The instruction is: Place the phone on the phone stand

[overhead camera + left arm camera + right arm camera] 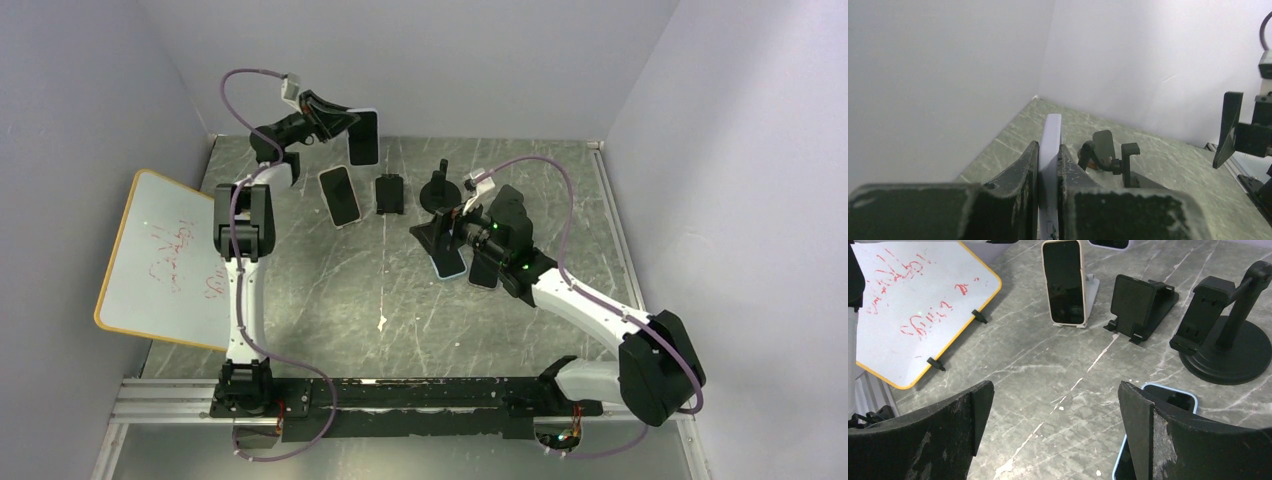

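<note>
**Over the far-left corner, the left arm is holding the phone aloft**

High over the desk's far-left corner, the left gripper is clenching a phone edgewise, with its long axis running crosswise to the fingers. The empty black stand is sitting just nearward and right, nearest this arm. The right gripper is hovering released over a blue-cased phone.

Left arm is stretched way out toward the far left corner, left gripper clamped tight on a phone up in the air. Right arm angles in toward mid-table, right gripper held well above the table, spread wide.
</note>
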`<control>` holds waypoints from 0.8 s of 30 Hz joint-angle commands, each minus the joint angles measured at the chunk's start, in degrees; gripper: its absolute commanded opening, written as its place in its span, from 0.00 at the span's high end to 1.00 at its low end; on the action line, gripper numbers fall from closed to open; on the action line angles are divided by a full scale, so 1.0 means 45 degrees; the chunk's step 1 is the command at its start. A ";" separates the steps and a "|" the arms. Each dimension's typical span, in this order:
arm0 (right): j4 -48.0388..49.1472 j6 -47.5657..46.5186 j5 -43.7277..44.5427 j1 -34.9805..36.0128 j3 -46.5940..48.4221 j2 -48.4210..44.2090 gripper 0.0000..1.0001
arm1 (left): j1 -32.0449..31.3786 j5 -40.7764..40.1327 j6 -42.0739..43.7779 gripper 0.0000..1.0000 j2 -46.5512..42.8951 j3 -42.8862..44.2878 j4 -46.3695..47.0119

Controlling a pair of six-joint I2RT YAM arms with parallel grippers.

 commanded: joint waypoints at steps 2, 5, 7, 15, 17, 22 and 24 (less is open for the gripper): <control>0.0653 0.0292 -0.0345 -0.0063 0.0286 0.0188 0.00 | 0.0116 -0.0855 -0.2046 0.95 -0.1243 -0.0473 0.3876; 0.0839 0.0336 -0.0343 -0.0066 0.0193 0.0275 0.00 | -0.0001 -0.0520 -0.1542 0.95 -0.2130 -0.2275 0.4139; 0.0766 0.0117 -0.0399 -0.0066 0.0391 0.0571 0.00 | -0.0057 -0.0384 -0.1198 0.95 -0.2728 -0.3348 0.4236; 0.0646 -0.1047 -0.2225 -0.0773 0.4218 0.3528 0.31 | -0.0509 0.0355 -0.2097 0.95 -0.3409 -0.3610 0.4589; 0.0341 -0.1277 -0.3171 -0.1123 0.5716 0.4740 0.35 | -0.0599 0.0531 -0.2022 0.95 -0.3664 -0.3915 0.4589; -0.1910 -0.2323 -0.5750 -0.1888 0.9850 0.7166 0.39 | -0.0634 0.1093 -0.2179 0.95 -0.3947 -0.4212 0.4589; -0.3185 -0.2788 -0.6529 -0.2084 1.1463 0.8215 0.45 | -0.0638 0.1093 -0.2302 0.95 -0.3957 -0.4209 0.4589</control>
